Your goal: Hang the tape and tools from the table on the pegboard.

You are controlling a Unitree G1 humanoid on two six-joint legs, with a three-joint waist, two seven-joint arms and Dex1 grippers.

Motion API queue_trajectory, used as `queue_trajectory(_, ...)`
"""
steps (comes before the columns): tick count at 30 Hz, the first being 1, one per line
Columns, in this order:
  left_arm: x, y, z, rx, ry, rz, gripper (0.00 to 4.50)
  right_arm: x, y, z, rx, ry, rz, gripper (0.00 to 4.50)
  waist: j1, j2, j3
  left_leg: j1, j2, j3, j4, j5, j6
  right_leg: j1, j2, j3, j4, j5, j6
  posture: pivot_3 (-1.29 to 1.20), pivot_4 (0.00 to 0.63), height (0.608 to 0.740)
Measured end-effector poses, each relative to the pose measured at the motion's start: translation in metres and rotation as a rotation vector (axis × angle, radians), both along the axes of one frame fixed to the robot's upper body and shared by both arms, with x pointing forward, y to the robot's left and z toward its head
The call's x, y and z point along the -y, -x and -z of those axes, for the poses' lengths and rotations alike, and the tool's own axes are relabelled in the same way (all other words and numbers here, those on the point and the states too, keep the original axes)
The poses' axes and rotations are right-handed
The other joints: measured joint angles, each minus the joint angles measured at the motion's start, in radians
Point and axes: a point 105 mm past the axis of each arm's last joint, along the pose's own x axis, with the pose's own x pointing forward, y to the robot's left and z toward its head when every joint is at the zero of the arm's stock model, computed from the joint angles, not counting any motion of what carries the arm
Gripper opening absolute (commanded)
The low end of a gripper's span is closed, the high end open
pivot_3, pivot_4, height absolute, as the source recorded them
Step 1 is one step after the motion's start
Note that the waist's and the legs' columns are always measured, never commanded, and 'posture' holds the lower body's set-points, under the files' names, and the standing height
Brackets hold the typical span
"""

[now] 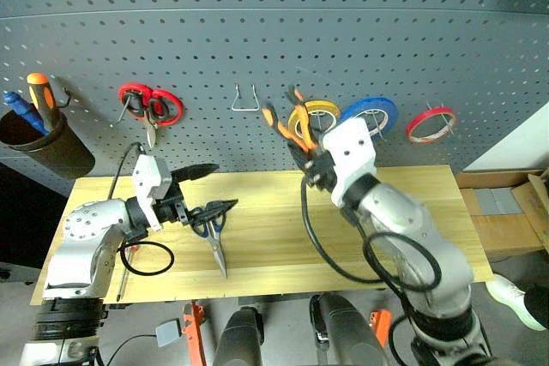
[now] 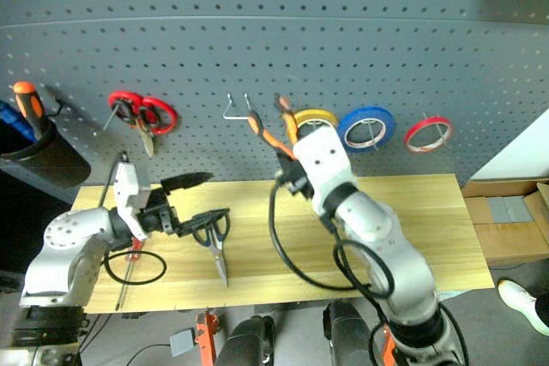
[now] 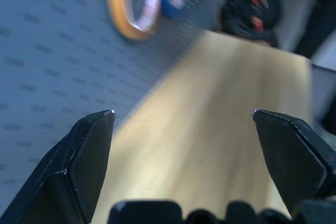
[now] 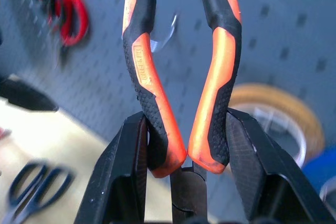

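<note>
right gripper [image 4: 186, 145] is pinching the pliers [image 4: 181, 72] low on the orange-and-black handles, one black finger on the outside of each, handles standing up toward the pegboard [image 1: 274, 32] with a gap between their tips. from the head camera i've got them raised in front of the board, just beside the bare wire hook [image 1: 245, 100] and close to the yellow roll [image 1: 314, 115]. that hook is my pick, i reckon: nothing hangs on it.

to do this well i'd line the gap between the handles up with the hook's prongs, go in slow and square, and let one handle drop over the wire before i ease the squeeze. if i drift toward the yellow roll i could knock it or snag its peg, so i'd bias toward the empty hook. no letting go until the weight sits on the wire.

left gripper [image 1: 199, 189] is spread wide, nothing in it, hanging over the bench [image 1: 360, 212] near the blue-handled scissors [image 1: 213, 233], which lie flat on the wood. the screwdriver [image 2: 129, 270] lies by the front edge. red tape ring [image 1: 430, 123] is already on its hook, far side of the blue roll [image 1: 369, 116].
</note>
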Motion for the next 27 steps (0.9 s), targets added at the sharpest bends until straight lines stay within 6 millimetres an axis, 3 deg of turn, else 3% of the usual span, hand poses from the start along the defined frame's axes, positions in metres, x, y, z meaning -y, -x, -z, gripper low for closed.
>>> queue_trajectory(4, 0.000, -0.002, -0.006, 0.025, 0.031, -0.028, 4.50, -0.012, -0.016, -0.029, 0.081, -0.043, -0.022, 1.74, 0.000, 0.000, 0.000, 0.000, 0.000, 0.000, -0.001, 0.000, 0.000, 0.000, 0.000, 0.000, 0.000, 0.000, 0.000, -0.07, 0.272, 0.740)
queue_trajectory(10, -0.002, -0.002, -0.004, 0.027, 0.049, -0.064, 4.50, -0.043, -0.024, -0.061, 0.142, -0.123, -0.092, 1.74, -0.004, 0.000, 0.000, 0.000, 0.001, 0.002, -0.001, 0.000, 0.000, -0.002, -0.001, 0.001, 0.001, 0.000, -0.001, -0.06, 0.266, 0.740)
queue_trajectory(14, -0.002, 0.000, -0.003, 0.027, 0.049, -0.072, 4.50, -0.067, -0.020, -0.084, 0.189, -0.184, -0.149, 1.74, -0.002, 0.000, 0.000, 0.000, 0.001, 0.001, -0.001, 0.000, 0.000, -0.002, -0.001, 0.000, 0.002, 0.001, -0.001, -0.06, 0.262, 0.740)
queue_trajectory(27, 0.000, -0.004, -0.011, 0.056, 0.056, -0.079, 4.50, -0.084, -0.037, -0.077, 0.245, -0.177, -0.183, 1.74, 0.001, 0.000, 0.000, -0.001, -0.001, 0.002, 0.000, 0.000, 0.000, -0.002, -0.004, -0.002, 0.002, 0.001, -0.001, -0.05, 0.254, 0.740)
